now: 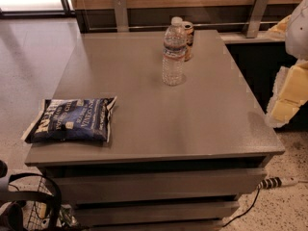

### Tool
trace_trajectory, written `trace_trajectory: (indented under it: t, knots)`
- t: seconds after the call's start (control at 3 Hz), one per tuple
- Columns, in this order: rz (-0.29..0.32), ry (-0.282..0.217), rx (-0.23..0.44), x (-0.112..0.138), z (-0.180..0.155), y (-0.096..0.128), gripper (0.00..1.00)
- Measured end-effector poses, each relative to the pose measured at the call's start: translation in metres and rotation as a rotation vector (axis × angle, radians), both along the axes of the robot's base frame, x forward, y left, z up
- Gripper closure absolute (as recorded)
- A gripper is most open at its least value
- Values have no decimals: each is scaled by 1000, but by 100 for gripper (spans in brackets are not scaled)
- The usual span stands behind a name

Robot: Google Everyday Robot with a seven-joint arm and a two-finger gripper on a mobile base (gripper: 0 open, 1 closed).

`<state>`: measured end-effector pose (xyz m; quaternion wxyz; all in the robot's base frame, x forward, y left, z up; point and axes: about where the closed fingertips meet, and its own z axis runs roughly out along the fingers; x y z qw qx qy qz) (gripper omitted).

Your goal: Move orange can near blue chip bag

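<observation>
The orange can point(188, 40) stands upright near the far edge of the table point(202, 124). It is half hidden behind a clear water bottle point(173, 52) that looks to be touching it or nearly so. The blue chip bag point(72, 120) lies flat at the near left corner, well apart from the can, its left end hanging a little over the edge. The hand point(285, 100) hangs off the table's right side, away from everything; it is wide open.

The bottle worries me most: reaching in from the front could tip it or shove the can backward off the table. A low carry might also nudge the overhanging bag to the floor.
</observation>
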<state>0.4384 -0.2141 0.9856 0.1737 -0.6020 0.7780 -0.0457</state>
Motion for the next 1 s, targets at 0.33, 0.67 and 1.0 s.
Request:
trace_trajectory:
  t: [0.33, 0.67, 1.0]
  knots:
    - [0, 0, 0, 0, 0, 0, 0]
    - [-18, -24, 34, 19, 5, -10, 0]
    - [-55, -63, 112, 53, 12, -27, 0]
